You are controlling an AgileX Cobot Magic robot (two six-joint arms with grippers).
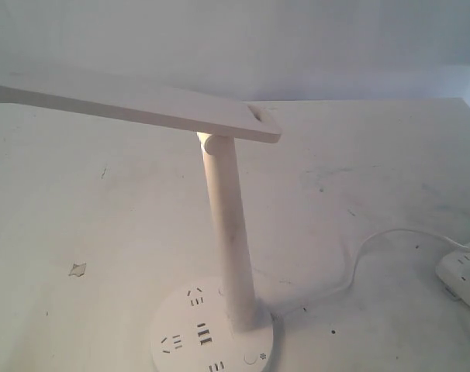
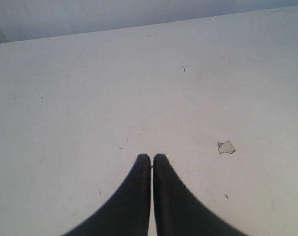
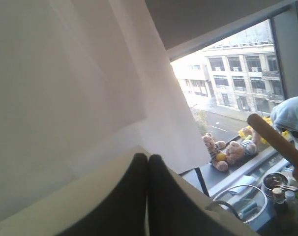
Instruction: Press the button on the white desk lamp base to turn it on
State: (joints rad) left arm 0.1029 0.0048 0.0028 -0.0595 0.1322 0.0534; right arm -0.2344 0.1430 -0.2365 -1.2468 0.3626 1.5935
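Note:
The white desk lamp (image 1: 223, 217) stands near the front of the table in the exterior view, its long flat head (image 1: 134, 105) reaching left from a slim pole. Its round white base (image 1: 181, 329) shows dark socket slots and USB ports. The tiny ringed button (image 1: 253, 358) sits on the base's front right. Neither gripper appears in the exterior view. My left gripper (image 2: 152, 156) is shut with nothing in it, over bare white table. My right gripper (image 3: 149, 156) is shut too, pointing past the table edge toward a window.
A thin white cord (image 1: 374, 248) runs from the base to a blocky white power strip (image 1: 464, 275) at the right edge. A small torn chip (image 1: 77, 270), also (image 2: 226, 147), marks the tabletop. Soft toys (image 3: 227, 150) sit on the window sill beyond the table.

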